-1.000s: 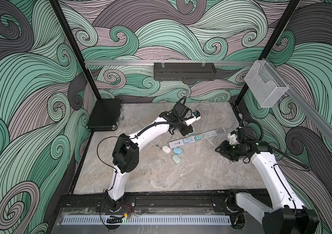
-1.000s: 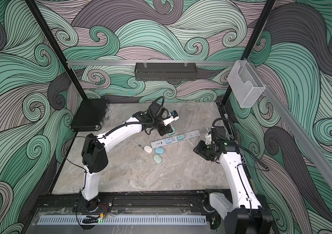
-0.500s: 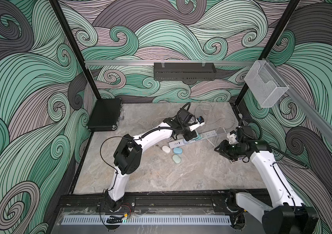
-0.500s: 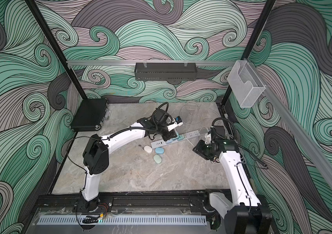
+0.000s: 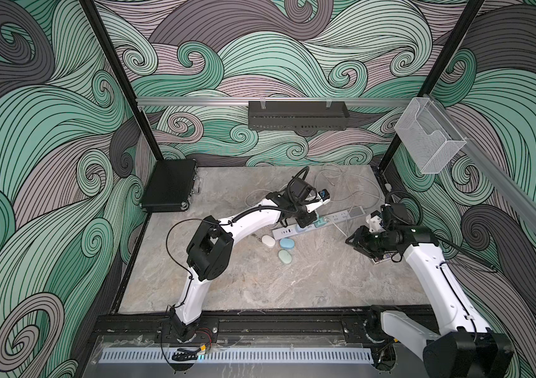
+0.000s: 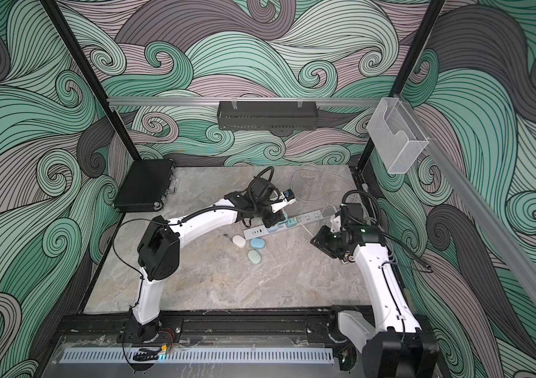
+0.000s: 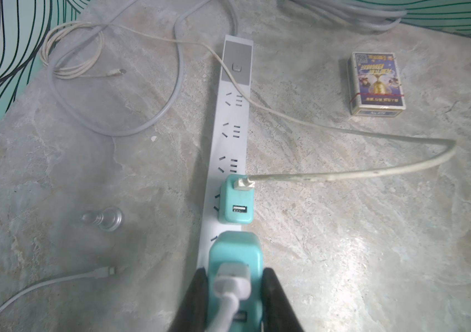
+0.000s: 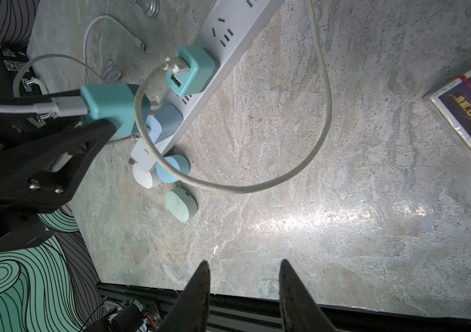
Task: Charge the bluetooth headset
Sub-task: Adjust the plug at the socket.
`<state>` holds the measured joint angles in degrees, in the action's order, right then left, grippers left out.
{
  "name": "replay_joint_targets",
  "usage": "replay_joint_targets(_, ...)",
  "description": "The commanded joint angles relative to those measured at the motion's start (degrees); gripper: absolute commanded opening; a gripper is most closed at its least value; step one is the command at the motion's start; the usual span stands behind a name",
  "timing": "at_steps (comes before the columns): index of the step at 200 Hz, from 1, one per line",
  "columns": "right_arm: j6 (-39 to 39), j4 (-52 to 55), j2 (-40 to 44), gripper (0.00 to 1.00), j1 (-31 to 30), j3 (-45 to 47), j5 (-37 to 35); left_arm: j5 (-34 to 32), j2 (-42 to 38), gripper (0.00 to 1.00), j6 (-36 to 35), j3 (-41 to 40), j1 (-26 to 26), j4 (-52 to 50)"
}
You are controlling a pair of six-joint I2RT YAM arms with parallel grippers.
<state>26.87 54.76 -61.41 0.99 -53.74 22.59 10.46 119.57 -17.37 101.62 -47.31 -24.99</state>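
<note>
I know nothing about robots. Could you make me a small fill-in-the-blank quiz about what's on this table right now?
1. The left arm's fingers grip a teal charger with a ____ cable plugged into it.
2. The right arm's fingers are ____ and hold nothing.
3. By the end of the power strip lie three oval cases: a white case, a blue case and a ____ one.

Missing words: white; open; green.
</note>
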Motion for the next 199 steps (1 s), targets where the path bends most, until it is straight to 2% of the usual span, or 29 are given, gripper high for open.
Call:
replay_joint_targets(1,0.35,-0.34,-0.29,0.4,-0.01,0.27,0.59,-0.31,1.43,0.0,-0.74,1.3,-0.79,1.96)
replay_joint_targets(66,0.36,-0.24,-0.73,0.39,0.01,0.39,1.36,-1.46,3.9,0.0,-2.03,1.38,-1.29,3.2)
replay_joint_targets(160,0.54,-0.21,-1.0,0.39,0.06,0.3,1.8,-10.31,6.07,0.0,-6.42,2.26,-1.38,-0.68)
replay_joint_targets(199,0.56,-0.28,-1.13,0.39,0.01,0.69,1.98,-5.76,3.72,0.0,-6.63,1.39,-0.84,-2.36)
